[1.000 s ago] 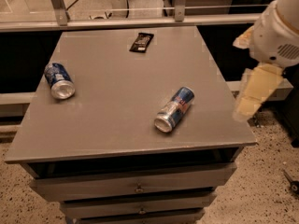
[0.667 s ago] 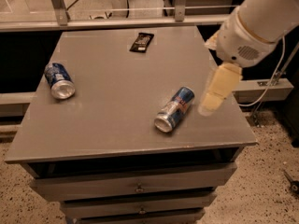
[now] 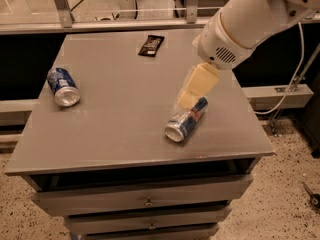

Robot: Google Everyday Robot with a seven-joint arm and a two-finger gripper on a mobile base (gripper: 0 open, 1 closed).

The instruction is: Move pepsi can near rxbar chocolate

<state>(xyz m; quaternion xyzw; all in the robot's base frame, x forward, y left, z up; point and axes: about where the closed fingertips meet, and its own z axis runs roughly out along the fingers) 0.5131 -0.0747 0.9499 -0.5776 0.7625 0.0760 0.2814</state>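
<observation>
While the end effector point(image 3: 192, 91) hangs just over the far end of the slim can point(image 3: 186, 120), I cannot tell whether it is wide or narrow. That can lies on its side near the table's point(image 3: 115, 134) front right. The pepsi can point(image 3: 63, 86) lies on its side at the left edge, well apart from the rxbar point(image 3: 151, 45) by the far edge.

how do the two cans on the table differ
The pepsi can is short, stout and dark blue, on the left; the slim can is longer, blue and silver with red, right of centre. The claw hangs just over the slim can, far from the pepsi can. Both lie on their sides.
</observation>
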